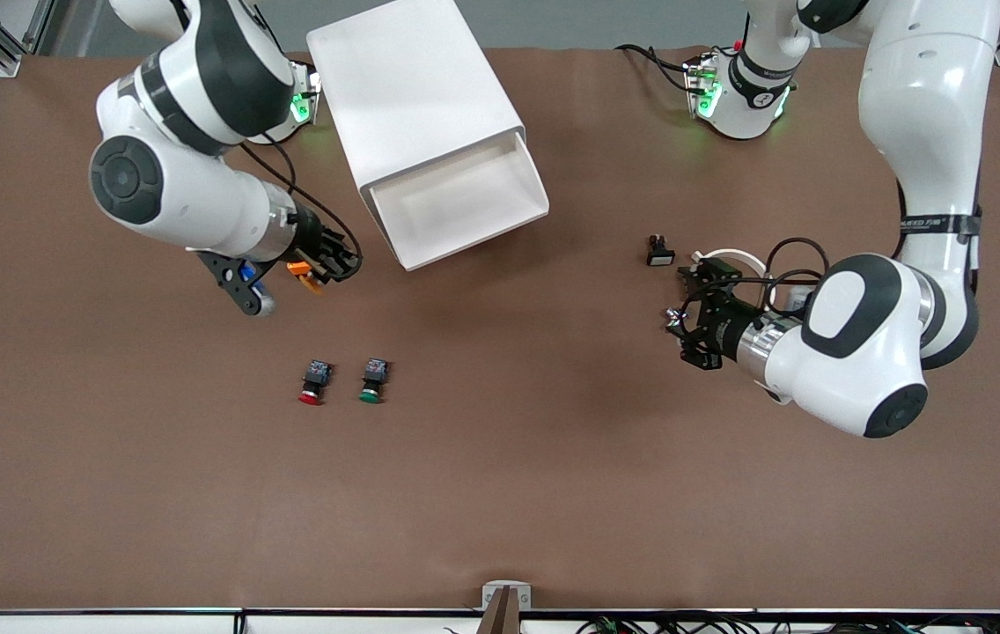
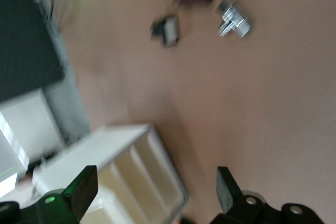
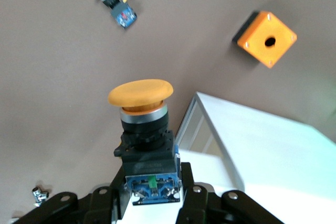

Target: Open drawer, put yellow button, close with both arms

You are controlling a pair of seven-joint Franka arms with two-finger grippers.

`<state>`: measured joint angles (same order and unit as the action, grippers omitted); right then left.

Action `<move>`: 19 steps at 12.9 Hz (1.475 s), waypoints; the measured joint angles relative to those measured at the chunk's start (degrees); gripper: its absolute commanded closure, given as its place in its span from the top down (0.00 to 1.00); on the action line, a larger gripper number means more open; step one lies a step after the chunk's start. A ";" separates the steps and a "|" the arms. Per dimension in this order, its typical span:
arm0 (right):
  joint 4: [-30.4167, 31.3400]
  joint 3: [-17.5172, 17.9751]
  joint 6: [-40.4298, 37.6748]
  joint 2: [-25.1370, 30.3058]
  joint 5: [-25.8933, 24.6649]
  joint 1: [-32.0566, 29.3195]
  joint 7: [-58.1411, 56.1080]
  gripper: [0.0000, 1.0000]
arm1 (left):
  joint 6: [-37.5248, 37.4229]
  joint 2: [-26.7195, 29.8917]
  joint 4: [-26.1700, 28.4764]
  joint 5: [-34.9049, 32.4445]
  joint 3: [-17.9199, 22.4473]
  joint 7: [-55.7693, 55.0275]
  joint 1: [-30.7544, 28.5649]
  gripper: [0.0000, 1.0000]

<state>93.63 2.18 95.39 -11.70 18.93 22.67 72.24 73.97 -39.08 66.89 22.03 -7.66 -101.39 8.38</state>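
The right end effector (image 1: 317,269) hung over the brown worktop (image 1: 500,493) beside the white cabinet (image 1: 416,106), toward the right arm's end, its fingers clamped on the bluish rear block of the yellow button (image 3: 140,94), whose cap pointed away from the wrist. The top drawer (image 1: 465,201) stood pulled out of the cabinet, its white tray showing nothing inside.

The left end effector (image 1: 685,317) hovered over the worktop toward the left arm's end, fingers (image 2: 227,186) spread wide and holding nothing. Near it lay a small black part with a white face (image 1: 660,253). On the left arm's forearm band there was printed lettering (too small to read).

Nearer the front camera, a red-capped button (image 1: 313,384) and a green-capped button (image 1: 372,380) lay side by side on the worktop, just apart, caps toward the camera. The right wrist view also showed an orange box with a round hole (image 3: 266,38) lying on the worktop and a small metal fitting (image 3: 39,194).
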 measured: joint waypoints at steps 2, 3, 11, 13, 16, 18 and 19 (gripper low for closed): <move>0.38 0.03 1.11 0.40 0.07 3.60 7.59 0.01 | 0.07 2.14 -0.07 -3.98 -0.07 8.15 0.41 0.99; 1.20 0.06 3.14 0.68 0.07 5.68 11.30 0.01 | 0.07 3.24 -0.09 -4.50 -0.06 11.64 0.39 0.99; 11.48 0.08 21.14 1.39 0.07 18.23 28.57 0.08 | 0.78 7.26 0.04 -11.66 -0.03 40.58 0.58 1.00; 11.86 0.02 22.05 1.40 0.06 19.20 30.54 0.23 | 1.43 7.26 0.12 -12.64 -0.29 43.31 1.06 0.99; 12.42 0.00 23.48 1.24 -0.67 20.72 33.76 0.44 | 3.48 7.53 0.12 -15.04 -0.45 49.33 1.82 0.99; 12.66 0.00 23.77 0.90 -1.01 21.18 34.45 0.62 | 4.82 8.31 0.18 -17.11 -0.99 54.22 1.75 0.99; 12.68 -0.05 23.85 0.74 -1.04 21.18 34.49 0.71 | 5.73 9.01 0.39 -18.25 -1.78 56.34 1.72 0.99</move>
<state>106.30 2.13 119.23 -10.97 17.89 43.86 106.73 79.70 -30.08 67.28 3.78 -9.43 -45.05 10.10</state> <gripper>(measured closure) 0.542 0.004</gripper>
